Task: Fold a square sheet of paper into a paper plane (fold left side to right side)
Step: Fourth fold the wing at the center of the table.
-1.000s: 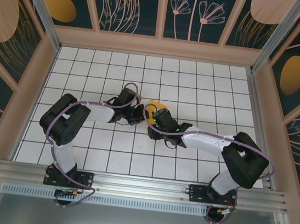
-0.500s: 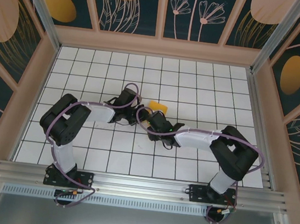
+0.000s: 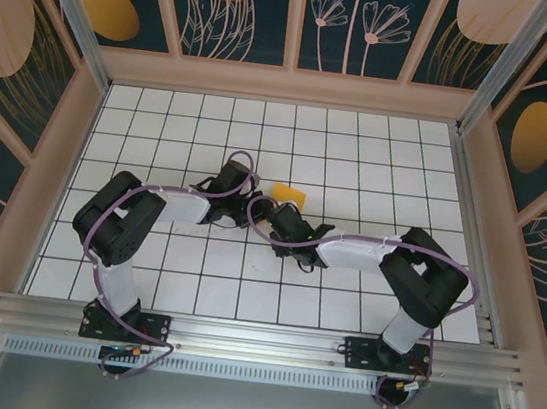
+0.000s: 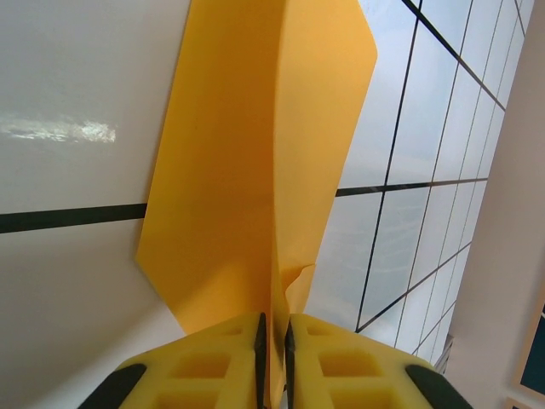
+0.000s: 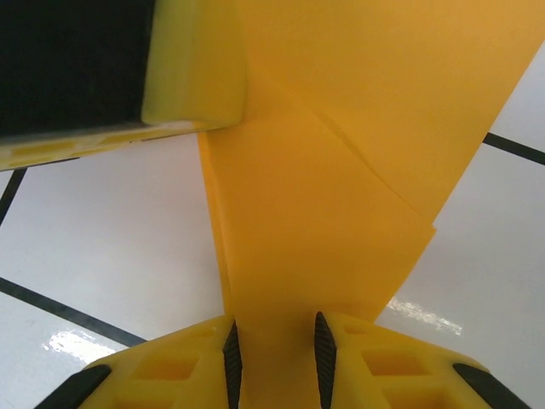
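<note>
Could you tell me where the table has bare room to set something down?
Free: far tiles between paper and back wall; near tiles along the rail. Crowded: centre, where left gripper and right gripper meet the paper.

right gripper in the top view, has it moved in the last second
Yes. Against the table's grid lines, the right gripper has shifted left, and its arm's elbow has swung left with it. It is still at the yellow paper.
</note>
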